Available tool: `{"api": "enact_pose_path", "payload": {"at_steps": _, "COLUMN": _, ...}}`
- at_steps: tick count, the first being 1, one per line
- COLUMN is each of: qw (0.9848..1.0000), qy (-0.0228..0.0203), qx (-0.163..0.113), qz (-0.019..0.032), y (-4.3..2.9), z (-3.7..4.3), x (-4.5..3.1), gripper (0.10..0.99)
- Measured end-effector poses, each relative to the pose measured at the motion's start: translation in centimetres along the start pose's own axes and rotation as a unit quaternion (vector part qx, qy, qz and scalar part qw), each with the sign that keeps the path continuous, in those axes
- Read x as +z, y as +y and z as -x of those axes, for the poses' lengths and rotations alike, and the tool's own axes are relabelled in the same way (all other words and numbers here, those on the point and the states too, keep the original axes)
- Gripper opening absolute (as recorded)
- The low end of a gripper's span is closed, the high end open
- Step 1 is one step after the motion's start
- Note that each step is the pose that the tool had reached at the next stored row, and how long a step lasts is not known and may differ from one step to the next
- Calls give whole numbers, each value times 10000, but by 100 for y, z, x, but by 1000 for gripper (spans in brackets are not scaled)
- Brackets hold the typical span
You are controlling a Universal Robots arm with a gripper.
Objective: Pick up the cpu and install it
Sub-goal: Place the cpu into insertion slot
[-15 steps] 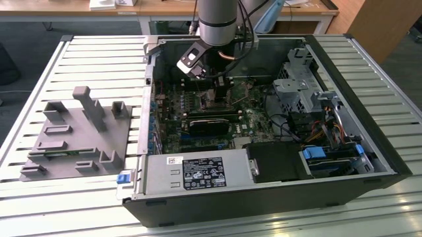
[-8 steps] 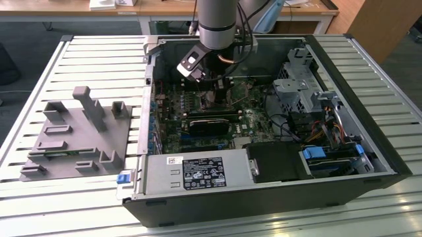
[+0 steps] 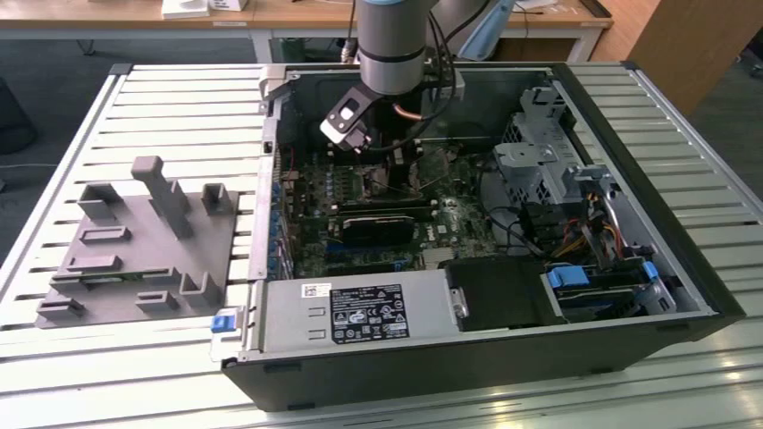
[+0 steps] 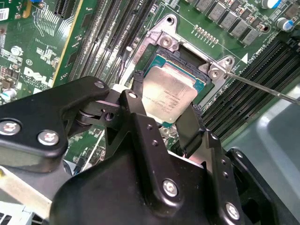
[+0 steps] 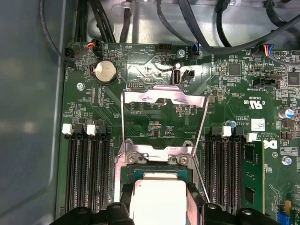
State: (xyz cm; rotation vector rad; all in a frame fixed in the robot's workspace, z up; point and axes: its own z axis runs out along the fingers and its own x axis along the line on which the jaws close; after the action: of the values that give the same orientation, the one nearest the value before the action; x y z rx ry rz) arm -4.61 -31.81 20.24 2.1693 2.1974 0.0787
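One slatted table (image 3: 167, 98), desks (image 3: 310, 13) behind, bears the case (image 3: 477, 366); tool (image 4: 164, 105) grips cpu (image 4: 171, 89).

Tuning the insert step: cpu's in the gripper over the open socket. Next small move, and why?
Probably ease straight down a little: the gripper is shut on the cpu, which hangs over the socket with the load plate open, and looks not yet seated.

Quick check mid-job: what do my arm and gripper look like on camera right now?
The arm is a silver-grey cylinder with a darker band, black cables alongside it and a white-and-black camera block at the wrist. The gripper is matte black, with jointed links, silver screws and two slim flat fingers.
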Motion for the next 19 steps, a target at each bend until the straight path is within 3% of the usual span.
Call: {"api": "enact_pose_path", "payload": {"at_steps": 19, "qw": 10000, "qy": -1, "qx": -6, "qz": 0, "y": -11, "z": -1, "x": 78, "gripper": 533}}
